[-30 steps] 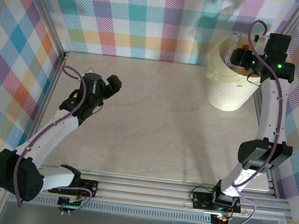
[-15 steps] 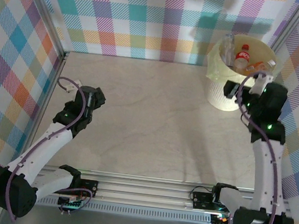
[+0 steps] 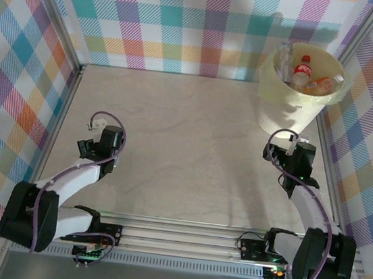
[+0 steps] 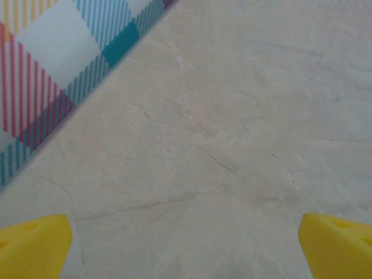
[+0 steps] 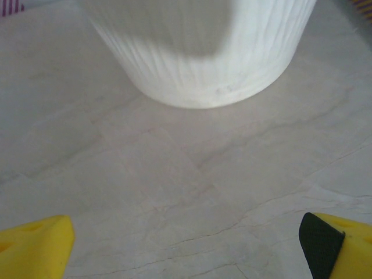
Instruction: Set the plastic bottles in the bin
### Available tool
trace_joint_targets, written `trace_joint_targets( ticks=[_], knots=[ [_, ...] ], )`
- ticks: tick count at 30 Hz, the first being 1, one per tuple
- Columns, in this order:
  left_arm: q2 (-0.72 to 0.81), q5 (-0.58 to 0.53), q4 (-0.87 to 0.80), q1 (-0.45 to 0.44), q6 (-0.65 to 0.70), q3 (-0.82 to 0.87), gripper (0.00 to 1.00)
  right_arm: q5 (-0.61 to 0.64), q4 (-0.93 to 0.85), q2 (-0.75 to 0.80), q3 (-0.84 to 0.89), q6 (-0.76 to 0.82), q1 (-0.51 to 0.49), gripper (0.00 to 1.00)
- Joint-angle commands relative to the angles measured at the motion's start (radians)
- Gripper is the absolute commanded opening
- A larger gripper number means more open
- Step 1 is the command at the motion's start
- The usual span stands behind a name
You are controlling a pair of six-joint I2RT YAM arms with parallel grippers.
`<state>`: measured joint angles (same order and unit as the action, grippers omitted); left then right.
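Both arms have folded back toward their bases since half a second ago. The right gripper, which was up beside the bin's wall, now sits low over the table in front of it, and the left gripper has drawn in toward the near left side. Bin: large round pale cream bucket with a ribbed wall and a thin yellowish bag folded over its rim. It stands in the far right corner of the table, close to the checked wall. Bottles lie inside it: one with a red cap and red label near the middle, a clear one against the left inner side, an orange-filled one to the right. Any underneath cannot be counted. Right wrist view: the bin's lower wall is straight ahead, apart from the fingertips, with bare marbled tabletop between and a shadow across its upper part. The right jaws are spread wide and empty. Left wrist view: the yellow fingertips sit at the two lower corners, jaws likewise spread wide and empty, over bare tabletop with the foot of the checked wall at upper left. A purple cable loops over the left wrist. An aluminium rail runs along the near edge between the two bases.
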<state>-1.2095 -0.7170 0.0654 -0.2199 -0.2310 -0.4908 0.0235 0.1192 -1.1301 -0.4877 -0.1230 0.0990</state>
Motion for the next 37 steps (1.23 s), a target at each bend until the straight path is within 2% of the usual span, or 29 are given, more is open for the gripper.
trace_joint_targets(
  ticks=[1, 6, 10, 13, 15, 17, 18, 20, 21, 23, 24, 25, 37],
  knots=[
    [-0.069, 0.086, 0.267, 0.035, 0.07, 0.037, 1.0, -0.132, 0.294, -0.074, 0.047, 0.008, -0.001, 1.0],
    [-0.178, 0.199, 0.468, 0.057, 0.133, 0.037, 1.0, -0.178, 0.546, -0.212, 0.097, 0.057, -0.001, 1.0],
    [-0.215, 0.24, 0.579, 0.059, 0.204, 0.051, 1.0, -0.251, 0.646, -0.254, 0.112, 0.088, -0.008, 1.0],
    [-0.283, 0.283, 0.803, 0.062, 0.235, 0.125, 1.0, -0.259, 0.811, -0.34, 0.158, 0.128, -0.045, 1.0],
    [-0.304, 0.332, 0.779, 0.063, 0.249, 0.106, 1.0, -0.225, 0.875, -0.415, 0.152, 0.17, -0.091, 1.0],
    [-0.312, 0.36, 0.722, 0.079, 0.238, 0.075, 1.0, -0.109, 0.721, -0.395, 0.089, 0.146, -0.106, 1.0],
    [-0.327, 0.391, 0.694, 0.096, 0.23, 0.052, 1.0, -0.055, 0.707, -0.413, 0.07, 0.113, -0.104, 1.0],
    [-0.34, 0.436, 0.732, 0.121, 0.213, 0.072, 1.0, -0.055, 0.703, -0.406, 0.073, 0.112, -0.099, 1.0],
    [-0.377, 0.426, 0.867, 0.122, 0.222, 0.112, 1.0, -0.055, 0.714, -0.408, 0.075, 0.114, -0.099, 1.0],
    [-0.351, 0.428, 0.768, 0.123, 0.209, 0.087, 1.0, -0.056, 0.712, -0.407, 0.075, 0.115, -0.099, 1.0],
    [-0.365, 0.424, 0.811, 0.123, 0.214, 0.098, 1.0, -0.056, 0.706, -0.404, 0.075, 0.114, -0.099, 1.0],
    [-0.35, 0.425, 0.765, 0.123, 0.209, 0.089, 1.0, -0.056, 0.709, -0.407, 0.075, 0.114, -0.099, 1.0],
    [-0.356, 0.425, 0.783, 0.123, 0.212, 0.093, 1.0, -0.057, 0.705, -0.406, 0.072, 0.113, -0.099, 1.0]
  ],
)
